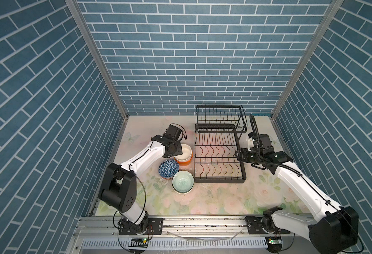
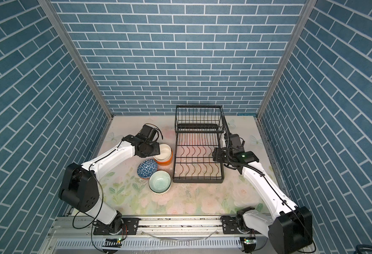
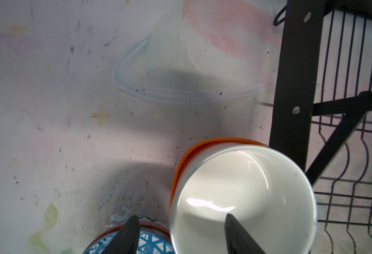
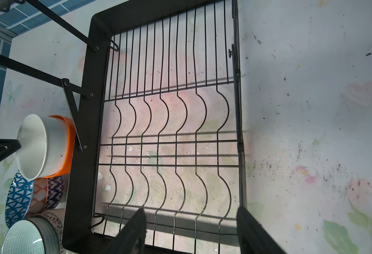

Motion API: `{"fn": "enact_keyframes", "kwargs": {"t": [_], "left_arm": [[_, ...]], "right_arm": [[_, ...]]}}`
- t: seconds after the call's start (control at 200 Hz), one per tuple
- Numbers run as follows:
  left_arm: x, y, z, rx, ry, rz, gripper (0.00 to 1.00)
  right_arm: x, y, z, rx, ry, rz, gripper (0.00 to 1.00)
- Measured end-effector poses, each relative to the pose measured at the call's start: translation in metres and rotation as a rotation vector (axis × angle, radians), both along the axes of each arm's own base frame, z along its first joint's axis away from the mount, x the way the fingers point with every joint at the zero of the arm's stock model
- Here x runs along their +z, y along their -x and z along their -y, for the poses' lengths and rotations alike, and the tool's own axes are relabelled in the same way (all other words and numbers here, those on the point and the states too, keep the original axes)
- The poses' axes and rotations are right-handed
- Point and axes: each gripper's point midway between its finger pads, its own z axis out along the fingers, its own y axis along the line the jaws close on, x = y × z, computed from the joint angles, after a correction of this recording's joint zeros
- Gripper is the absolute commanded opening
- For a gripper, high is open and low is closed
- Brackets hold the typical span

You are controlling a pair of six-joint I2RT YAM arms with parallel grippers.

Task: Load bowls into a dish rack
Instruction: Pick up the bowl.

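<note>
A white bowl [image 1: 184, 152] sits nested in an orange bowl [image 1: 184, 163] just left of the black wire dish rack [image 1: 220, 181]. My left gripper [image 3: 181, 228] is open and straddles the white bowl's near wall. One finger [image 3: 233, 231] is inside it and the other [image 3: 130, 233] is outside, over a blue-and-white bowl [image 1: 168, 168]. Gaps show on both sides of the wall. A mint green bowl [image 1: 183, 181] lies in front on another bowl. My right gripper [image 4: 191, 220] hangs open above the right edge of the rack's bare lower tray [image 4: 171, 143].
The rack's raised basket tier [image 1: 220, 119] stands at the back, with nothing in it. A reddish-brown patterned bowl [image 4: 41, 193] lies under the blue-and-white one. The bowl stacks sit close against the rack's left frame [image 3: 290, 88]. Brick-pattern walls close in three sides.
</note>
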Motion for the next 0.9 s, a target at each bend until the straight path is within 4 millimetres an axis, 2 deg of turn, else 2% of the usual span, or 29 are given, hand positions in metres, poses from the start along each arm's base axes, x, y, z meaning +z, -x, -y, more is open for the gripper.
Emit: {"fn": "enact_keyframes", "kwargs": {"t": [0.16,0.365,0.635,0.9], "left_arm": [[-0.012,-0.009,0.002,0.002,-0.033,-0.017,0.53],[-0.023,-0.009,0.005,-0.004,-0.057,-0.038,0.40],[-0.024,-0.011,0.006,-0.006,-0.067,-0.026,0.26],[-0.023,-0.011,0.006,-0.007,-0.087,-0.017,0.22]], "right_arm": [[0.001,-0.002,-0.001,0.004,0.001,0.008,0.61],[0.000,-0.004,-0.002,0.006,0.001,0.011,0.59],[-0.003,-0.007,-0.003,0.010,0.004,0.012,0.57],[-0.001,-0.009,-0.004,0.018,0.006,0.024,0.57]]}}
